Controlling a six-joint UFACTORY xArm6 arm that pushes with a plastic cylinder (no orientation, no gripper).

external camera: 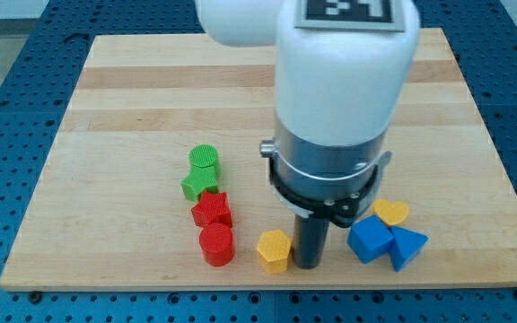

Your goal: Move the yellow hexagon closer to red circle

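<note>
Light: bright, even, from overhead.
Shadows: soft, short, beside my tip and under the blocks near it.
Glare: pale sheen on the white arm housing above my tip.
Focus: slightly soft throughout.

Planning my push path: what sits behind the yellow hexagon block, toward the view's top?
Behind the yellow hexagon block only bare wooden board shows. My tip stands just beside it on the view's right. The white arm housing covers the board behind the rod, so anything there is hidden.

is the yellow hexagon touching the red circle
No, bare wood shows between the yellow hexagon and the red circle; my tip is beside the hexagon's right.
</note>
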